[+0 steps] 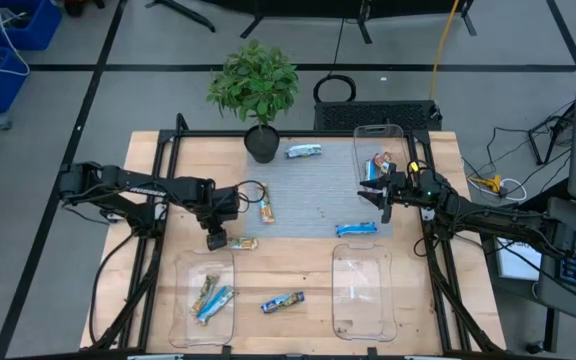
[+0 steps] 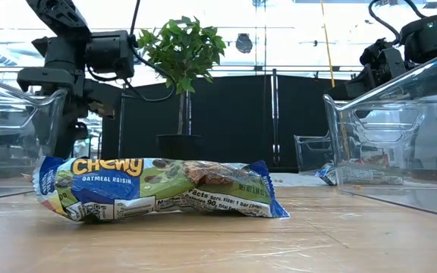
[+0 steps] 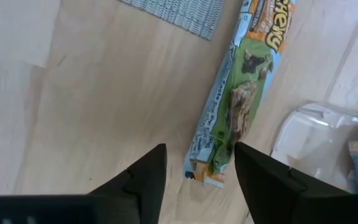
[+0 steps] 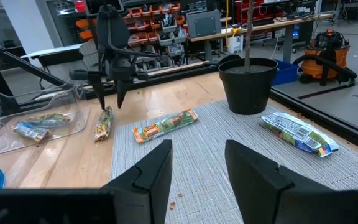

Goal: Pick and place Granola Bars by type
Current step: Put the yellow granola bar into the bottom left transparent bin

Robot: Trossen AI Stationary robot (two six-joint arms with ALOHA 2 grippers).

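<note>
Left gripper (image 1: pixel 216 240) sits left of centre in the high view, fingers parted and holding nothing; a green bar (image 1: pixel 243 243) lies on the wood just to its right, its end between the fingertips in the left wrist view. Below, the left tray (image 1: pixel 180 300) holds two bars. A blue bar (image 1: pixel 282 301) lies bottom centre. Right gripper (image 1: pixel 385 203) hangs open and empty at the mat's (image 1: pixel 308 190) right edge, above another blue bar (image 1: pixel 356 229).
</note>
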